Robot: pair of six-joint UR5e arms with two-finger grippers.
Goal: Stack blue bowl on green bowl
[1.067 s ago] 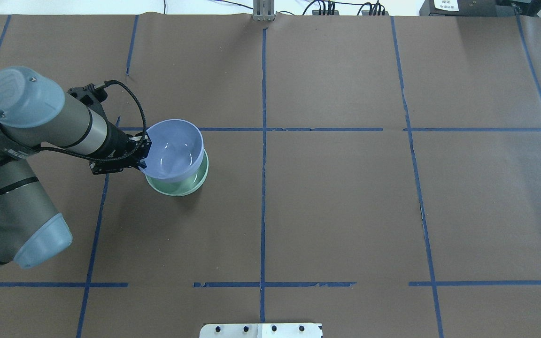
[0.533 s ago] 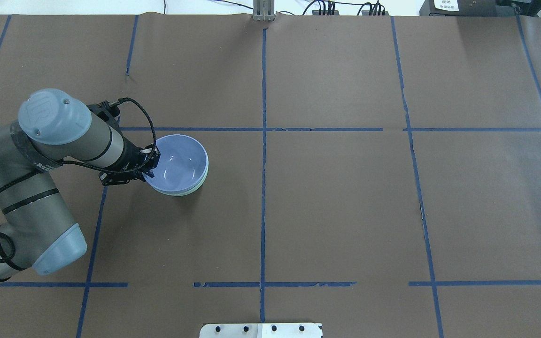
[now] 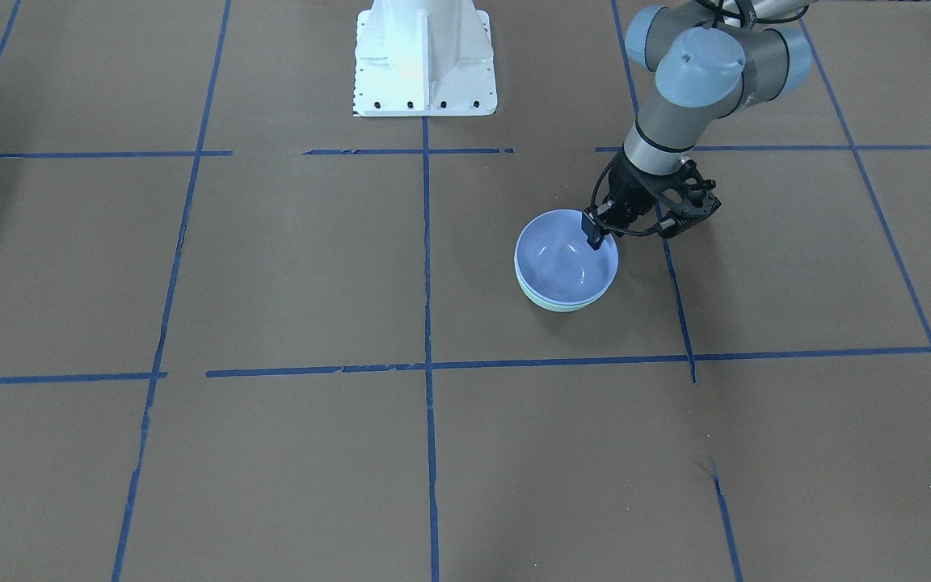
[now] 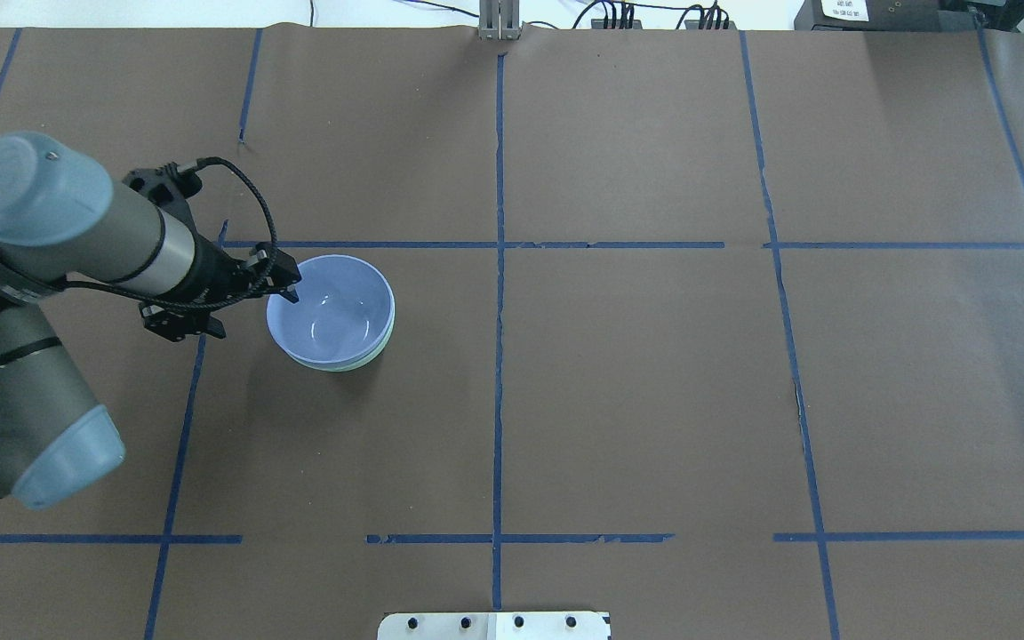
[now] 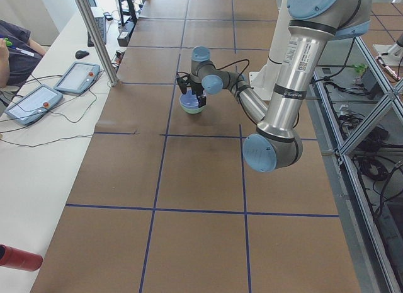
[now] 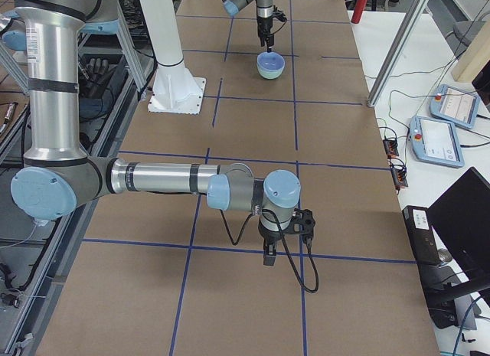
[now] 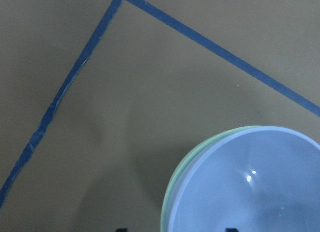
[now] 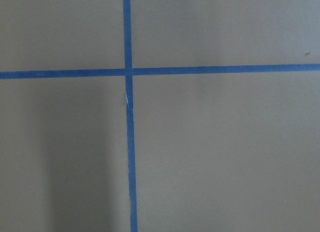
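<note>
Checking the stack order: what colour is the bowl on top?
Periwinkle blue; the top bowl shows best in the overhead view.

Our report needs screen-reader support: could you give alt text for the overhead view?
The blue bowl sits nested inside the green bowl on a brown table crossed by blue tape lines. The left hand is at the bowls' left rim.

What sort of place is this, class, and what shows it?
Probably a robotics lab test cell: a brown paper-covered table gridded with blue tape lines, two grey jointed robot arms, and touchscreen teach pendants on a white side bench.
</note>
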